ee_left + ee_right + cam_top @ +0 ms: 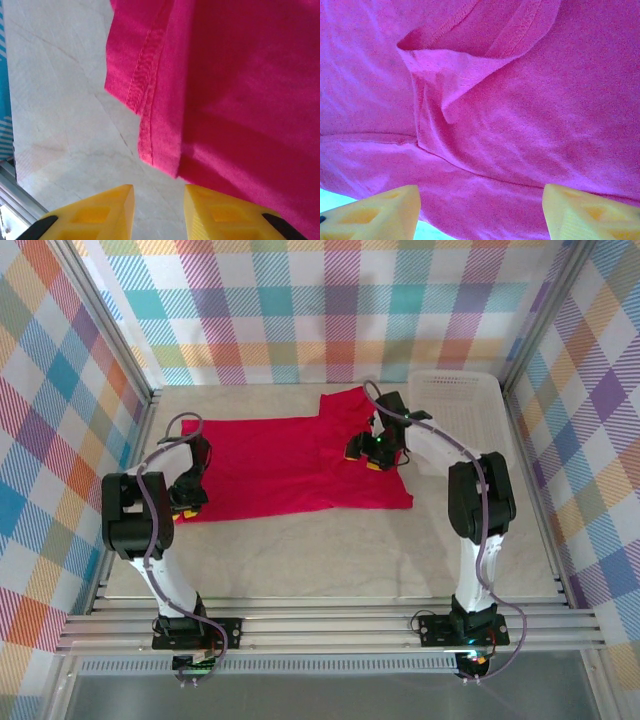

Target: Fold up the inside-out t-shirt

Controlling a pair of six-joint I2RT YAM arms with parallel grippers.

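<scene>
The inside-out t-shirt (290,465) lies spread on the tabletop (300,560), unfolded. The left fingers (100,215) are narrowly parted and empty, hem corner (160,165) just ahead of the tips, apparently lined up to pinch it. The right fingers (580,210) are wide apart, empty, poised over a creased flap (450,75)

We find the t-shirt (290,465) lying on the table (320,560). The left gripper (188,504) sits at its near left edge and the right gripper (371,456) over its right part. A basket (455,377) stands far right.
</scene>
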